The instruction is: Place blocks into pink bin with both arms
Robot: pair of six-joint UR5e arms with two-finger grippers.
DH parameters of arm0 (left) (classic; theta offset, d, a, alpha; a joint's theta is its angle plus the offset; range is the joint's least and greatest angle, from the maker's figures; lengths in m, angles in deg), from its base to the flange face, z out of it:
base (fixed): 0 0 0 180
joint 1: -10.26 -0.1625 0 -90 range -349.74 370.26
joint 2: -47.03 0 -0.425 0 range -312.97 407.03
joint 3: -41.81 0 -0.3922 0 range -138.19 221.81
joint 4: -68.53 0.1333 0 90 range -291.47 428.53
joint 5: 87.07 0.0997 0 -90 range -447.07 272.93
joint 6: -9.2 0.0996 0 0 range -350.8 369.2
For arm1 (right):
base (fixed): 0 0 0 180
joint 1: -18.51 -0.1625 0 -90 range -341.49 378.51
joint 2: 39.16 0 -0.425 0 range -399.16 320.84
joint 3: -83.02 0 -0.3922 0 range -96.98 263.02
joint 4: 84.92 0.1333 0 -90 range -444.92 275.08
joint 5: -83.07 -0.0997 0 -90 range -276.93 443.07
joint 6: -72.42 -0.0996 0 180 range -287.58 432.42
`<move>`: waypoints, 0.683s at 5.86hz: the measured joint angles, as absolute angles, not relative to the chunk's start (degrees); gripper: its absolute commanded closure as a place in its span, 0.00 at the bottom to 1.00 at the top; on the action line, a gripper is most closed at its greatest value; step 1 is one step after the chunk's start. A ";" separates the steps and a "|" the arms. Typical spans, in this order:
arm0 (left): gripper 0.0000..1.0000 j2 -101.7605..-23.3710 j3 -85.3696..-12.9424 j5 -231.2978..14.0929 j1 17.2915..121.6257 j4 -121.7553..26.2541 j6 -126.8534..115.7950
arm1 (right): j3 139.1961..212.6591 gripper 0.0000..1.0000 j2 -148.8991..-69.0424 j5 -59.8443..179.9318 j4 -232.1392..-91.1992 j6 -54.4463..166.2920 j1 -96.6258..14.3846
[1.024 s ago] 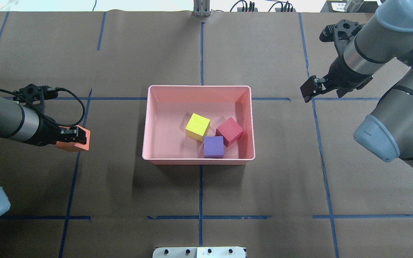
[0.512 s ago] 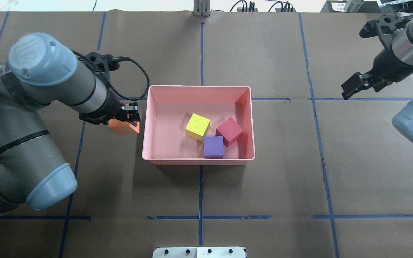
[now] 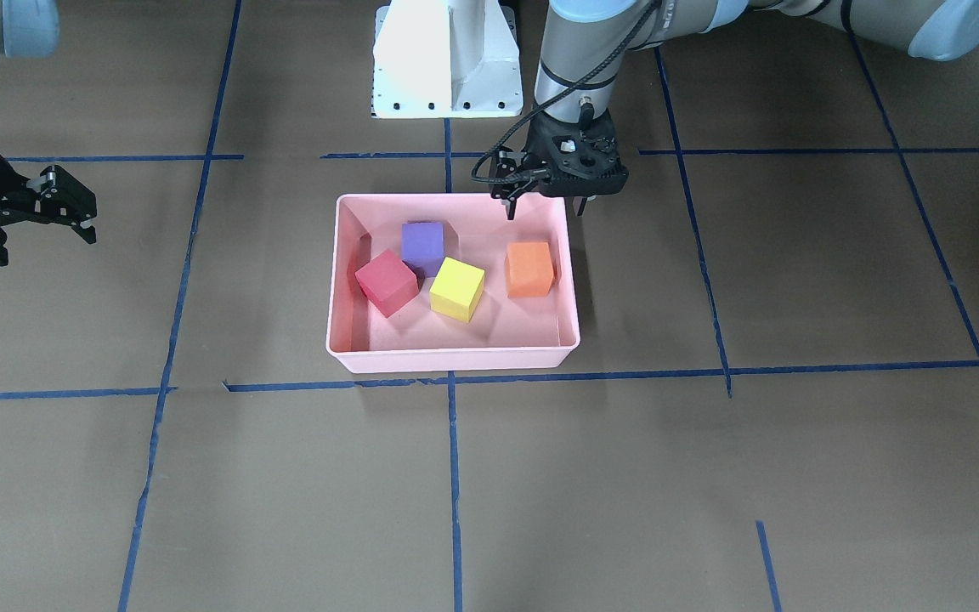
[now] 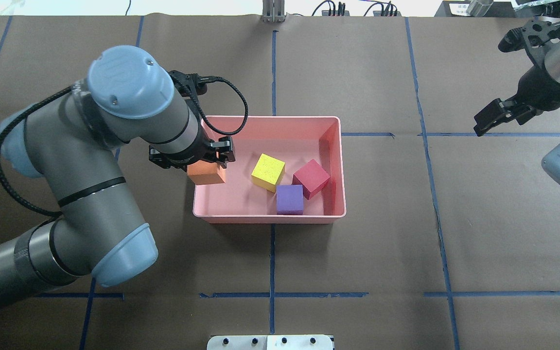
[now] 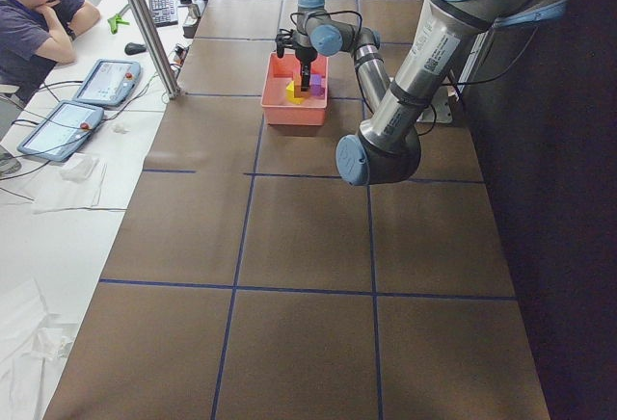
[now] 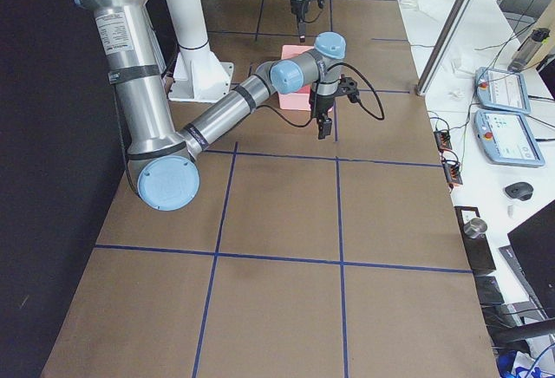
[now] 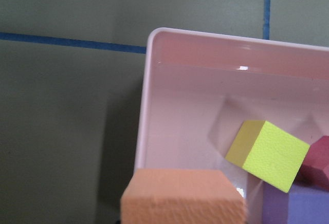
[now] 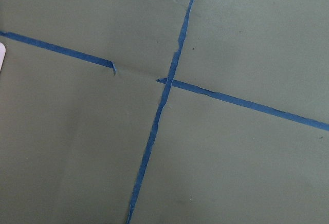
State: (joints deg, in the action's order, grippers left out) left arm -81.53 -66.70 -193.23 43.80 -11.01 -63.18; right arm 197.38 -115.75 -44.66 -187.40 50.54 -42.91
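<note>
The pink bin [image 4: 270, 217] lies mid-table and also shows in the front view [image 3: 451, 361]. In it are the yellow block [image 4: 268, 171], the red block [image 4: 311, 178] and the purple block [image 4: 289, 199]. My left gripper [image 3: 546, 208] hovers over the bin's left end with its fingers spread and nothing between them. The orange block [image 3: 529, 269] is just below it, inside the bin by the left wall. The left wrist view shows this block [image 7: 182, 198] close under the camera. My right gripper [image 4: 481, 127] is open and empty, far right of the bin.
The brown paper table cover carries a grid of blue tape [image 4: 272, 63]. The white pedestal base [image 3: 447, 59] stands behind the bin on the robot's side. An operator [image 5: 34, 15] sits at a side desk with tablets [image 5: 106, 81].
My left arm swung right from the table's left side, carried the orange block over the bin's left rim and let it go. My right gripper drew back to the far right.
</note>
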 measured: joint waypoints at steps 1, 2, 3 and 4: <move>0.00 -79.84 -68.44 -192.66 43.84 -10.98 -60.95 | 197.40 0.00 -116.03 -44.68 -187.38 50.65 -43.13; 0.00 -76.52 -70.88 -193.35 45.41 -10.94 -54.21 | 197.40 0.00 -116.90 -44.73 -187.34 52.17 -44.06; 0.00 -72.62 -72.29 -196.50 49.38 -10.95 -44.78 | 197.41 0.00 -118.99 -45.38 -187.32 56.40 -46.33; 0.00 -67.80 -72.64 -202.07 55.81 -11.16 -32.90 | 197.33 0.00 -122.11 -46.87 -187.34 62.85 -49.96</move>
State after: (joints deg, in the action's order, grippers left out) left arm -67.80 -72.64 -202.07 55.81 -11.16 -32.90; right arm 197.33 -122.11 -46.87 -187.34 62.85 -49.96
